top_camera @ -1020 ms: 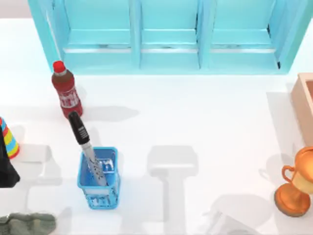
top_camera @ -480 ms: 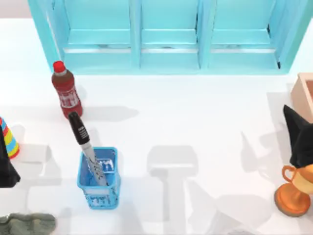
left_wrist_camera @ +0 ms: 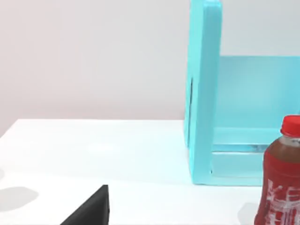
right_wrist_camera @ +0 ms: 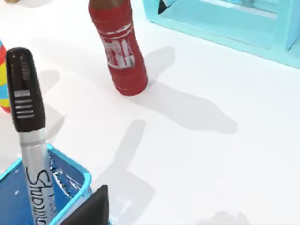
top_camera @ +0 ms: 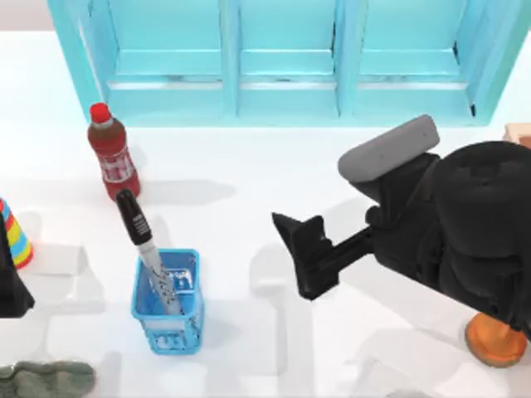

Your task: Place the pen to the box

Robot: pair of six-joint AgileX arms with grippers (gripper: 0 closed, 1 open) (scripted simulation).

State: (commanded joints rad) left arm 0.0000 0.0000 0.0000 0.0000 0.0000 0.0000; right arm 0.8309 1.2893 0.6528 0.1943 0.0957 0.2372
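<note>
The pen (top_camera: 143, 242) stood tilted in the small blue mesh basket (top_camera: 168, 305), its silver-grey barrel down inside and its long black cap leaning out above the rim toward the red bottle (top_camera: 111, 152); propped that way against the basket wall, the cap and upper barrel were free to be taken from the side or from above, which I judged to be why the right arm was reaching across the table toward it. The right gripper (top_camera: 300, 255) hung over the middle of the table, to the right of the basket and well apart from the pen, with nothing between its fingers; from the top view I could not tell how far they were spread. In the right wrist view the pen (right_wrist_camera: 29, 140) rose out of the basket (right_wrist_camera: 70, 180) just ahead of a dark fingertip (right_wrist_camera: 91, 208), with the bottle (right_wrist_camera: 117, 47) farther off near the turquoise shelf unit (top_camera: 282, 62). The box (top_camera: 518, 133) showed as a sliver of tan wall at the table's right edge, mostly hidden behind the right arm, far from the pen, so a long carry lay ahead after the grasp. The left arm sat parked at the table's left edge, near a striped cone (top_camera: 14, 235). A bronze trophy (top_camera: 496, 340) stood at the near right
</note>
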